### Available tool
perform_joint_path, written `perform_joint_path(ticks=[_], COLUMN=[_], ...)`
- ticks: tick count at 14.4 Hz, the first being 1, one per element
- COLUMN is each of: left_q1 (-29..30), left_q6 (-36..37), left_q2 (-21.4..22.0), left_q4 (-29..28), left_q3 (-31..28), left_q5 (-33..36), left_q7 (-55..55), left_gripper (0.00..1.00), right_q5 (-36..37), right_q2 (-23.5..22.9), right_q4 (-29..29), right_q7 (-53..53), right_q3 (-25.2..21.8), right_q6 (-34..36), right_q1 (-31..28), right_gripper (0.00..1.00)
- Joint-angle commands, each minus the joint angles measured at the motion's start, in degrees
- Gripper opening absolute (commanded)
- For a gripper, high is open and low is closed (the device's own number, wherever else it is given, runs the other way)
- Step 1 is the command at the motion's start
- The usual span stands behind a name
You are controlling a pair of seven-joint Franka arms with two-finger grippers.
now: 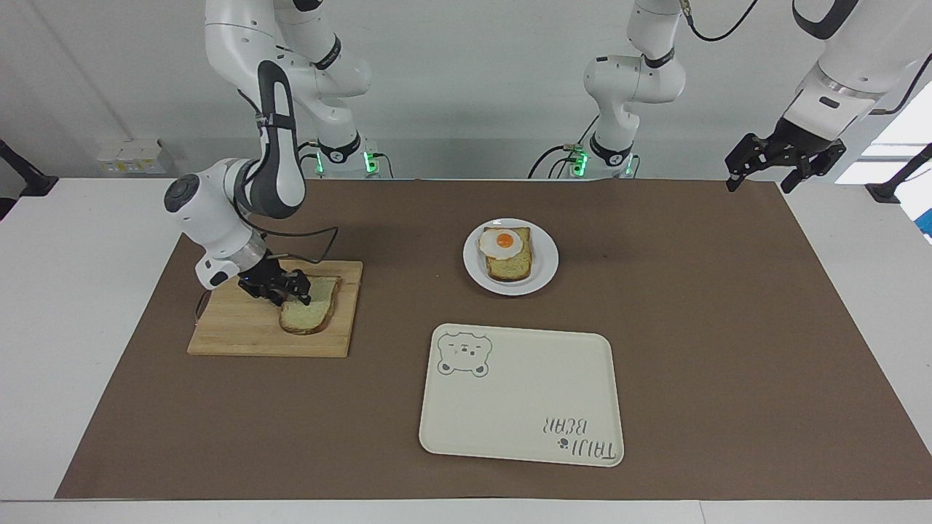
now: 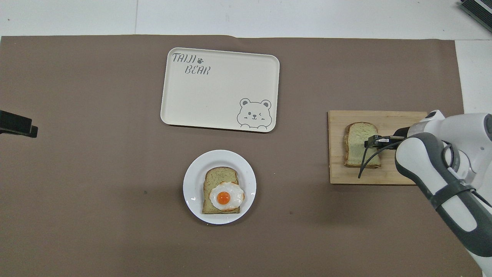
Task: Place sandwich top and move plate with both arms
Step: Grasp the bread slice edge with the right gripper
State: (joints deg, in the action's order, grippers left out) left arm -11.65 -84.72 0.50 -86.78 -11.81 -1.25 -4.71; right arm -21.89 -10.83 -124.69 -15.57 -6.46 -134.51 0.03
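Note:
The sandwich top (image 1: 312, 314), a plain pale slice with brown crust, lies on a wooden cutting board (image 1: 240, 327) toward the right arm's end of the table. My right gripper (image 1: 297, 292) is down at the slice's edge nearest the robots, its fingers closing on that edge; from overhead the right gripper (image 2: 371, 143) covers part of the sandwich top (image 2: 356, 148). The white plate (image 1: 545, 266) sits mid-table and carries a bread slice with a fried egg (image 1: 507, 255). My left gripper (image 1: 759, 180) hangs open in the air over the mat's corner at the left arm's end, waiting.
A cream tray with a bear drawing (image 1: 520, 397) lies farther from the robots than the plate. The cutting board (image 2: 384, 171) sits beside the mat's edge at the right arm's end. A brown mat (image 1: 728, 327) covers the table.

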Motion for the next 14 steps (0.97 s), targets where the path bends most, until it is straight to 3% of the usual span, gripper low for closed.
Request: perform_joint_path(ticks=[1,10,14], left_q1=[-0.31,-0.31,-0.31], left_q6=[0.26,0.26,0.26], left_q2=[1.43,1.52,1.52], left_q4=[-1.64,-1.64,-1.64], left_q3=[-0.14,-0.14,-0.14], left_q5=[0.46,0.46,0.46], left_q7=[0.49,0.58,0.49], left_gripper=[1.0,1.0,1.0], right_q5=[-1.84,-0.96,0.0], right_q2=[-0.86,0.72,3.27], right_q4=[-1.08,2.87,9.8], right_q7=[-1.66,-0.96,-1.04], right_q3=[0.13,-0.04,-0.04], right_q6=[-1.55,4.51,16.0], right_q1=[0.14,-0.03,0.06], right_gripper=[0.0,0.0,0.0])
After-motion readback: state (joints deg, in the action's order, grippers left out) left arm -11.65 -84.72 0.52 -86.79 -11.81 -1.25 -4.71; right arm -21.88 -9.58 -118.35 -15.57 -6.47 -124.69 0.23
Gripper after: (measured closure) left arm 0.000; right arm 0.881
